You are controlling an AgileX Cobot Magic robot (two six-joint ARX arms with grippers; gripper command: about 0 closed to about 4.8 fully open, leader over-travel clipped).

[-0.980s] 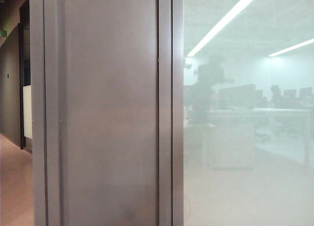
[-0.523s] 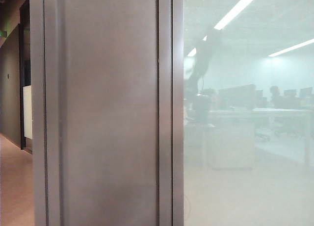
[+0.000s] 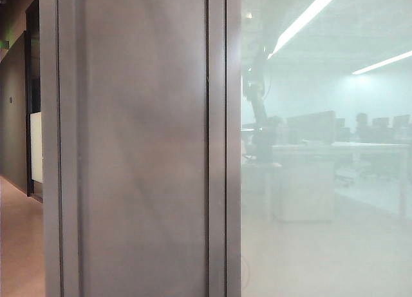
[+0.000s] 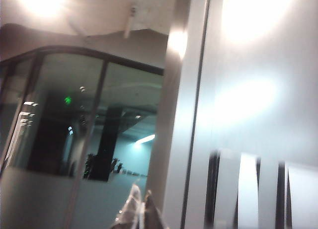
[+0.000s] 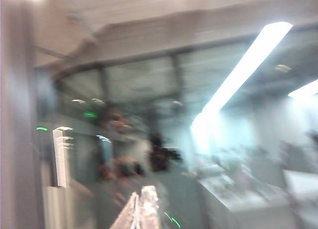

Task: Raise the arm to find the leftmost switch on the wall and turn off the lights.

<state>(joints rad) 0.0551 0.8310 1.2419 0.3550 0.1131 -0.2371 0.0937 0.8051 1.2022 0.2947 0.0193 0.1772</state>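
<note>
The arm (image 3: 257, 91) shows only as a hazy dark reflection in the frosted glass, standing upright with its top near the ceiling light strip (image 3: 308, 15), which is lit. In the left wrist view my left gripper (image 4: 141, 198) is shut and empty, its tips together in front of a pale wall post (image 4: 171, 139). White upright plates (image 4: 248, 189) with dark gaps sit on the wall beside it, too blurred to tell if one is the switch. My right gripper (image 5: 141, 198) is shut and empty, blurred against glass.
A wide brushed-metal pillar (image 3: 141, 149) fills the left half of the exterior view, with a corridor (image 3: 19, 232) to its left. The frosted glass panel (image 3: 322, 232) mirrors desks and monitors. A dark glass partition (image 4: 74, 119) faces the left wrist.
The reflected arm has risen from a folded dark shape at desk height to a tall upright mast reaching the top of the glass.
</note>
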